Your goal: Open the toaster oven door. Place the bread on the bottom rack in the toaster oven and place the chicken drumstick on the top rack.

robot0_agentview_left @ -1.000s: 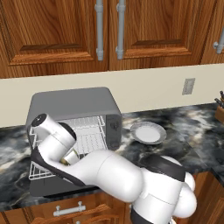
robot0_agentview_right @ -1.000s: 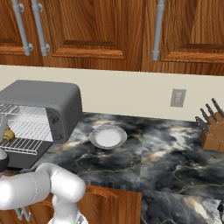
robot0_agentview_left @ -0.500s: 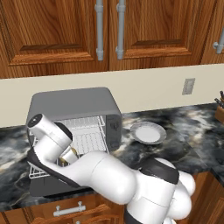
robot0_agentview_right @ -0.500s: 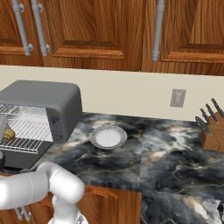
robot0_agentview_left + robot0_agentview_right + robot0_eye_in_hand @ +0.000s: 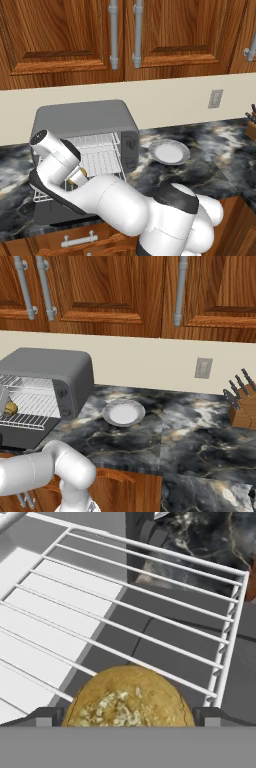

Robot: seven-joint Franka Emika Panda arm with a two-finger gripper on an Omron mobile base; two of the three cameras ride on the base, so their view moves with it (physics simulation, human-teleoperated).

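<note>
Now tool [image 5: 128, 718] clamped around bread [image 5: 128, 698]

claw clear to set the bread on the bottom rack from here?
Probably yes. The claw holds the bread just over the bottom rack, the toaster oven door is down, and nothing lies between.

The dark marbled counter [image 5: 185, 431] is carrying the toaster oven [image 5: 50, 373] at its left end. A white plate [image 5: 123, 412] is sitting just right of the oven, and a knife block [image 5: 242, 408] is standing well right (by the wall).
</note>
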